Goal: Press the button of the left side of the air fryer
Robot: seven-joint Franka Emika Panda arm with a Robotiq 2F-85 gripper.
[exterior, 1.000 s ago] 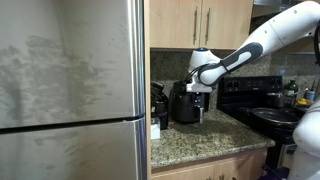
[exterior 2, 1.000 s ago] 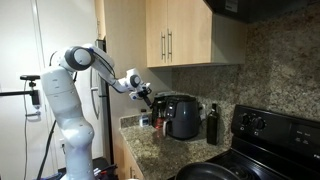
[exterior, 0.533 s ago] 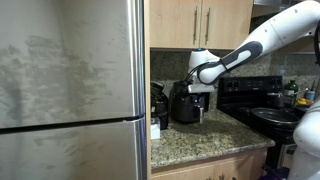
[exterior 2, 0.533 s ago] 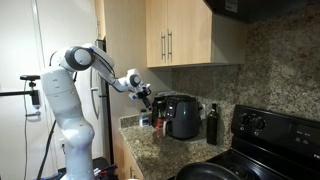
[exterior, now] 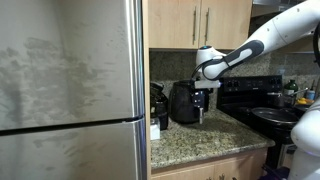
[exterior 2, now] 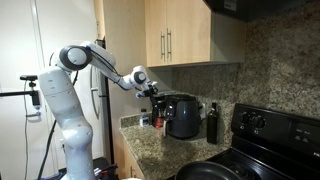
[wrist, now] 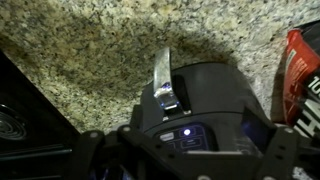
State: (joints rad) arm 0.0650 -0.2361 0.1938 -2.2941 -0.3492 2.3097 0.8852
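The air fryer (exterior: 184,103) stood at the far side of the worktop (exterior: 205,142), under the cabinets (exterior: 200,22), with dark clutter (exterior: 157,106) on its left and the stove (exterior: 255,98) on its right. My fingers (exterior 2: 155,90) hung close by its top; I could not tell whether they touched it. In the wrist view the fryer's pale handle (wrist: 163,76) pointed out over the granite, and 1 blue light (wrist: 186,131) glowed on the panel right under the camera. There the fingers were only dark shapes against the black lid, but they stood wide open. I saw nothing held in them. To press well, I judged I should first pick out the left button, which I could not make out on that dim panel. I should then set 1 fingertip squarely over it, come straight down slowly and stop at the first give, so the glossy body would not skid or tip.
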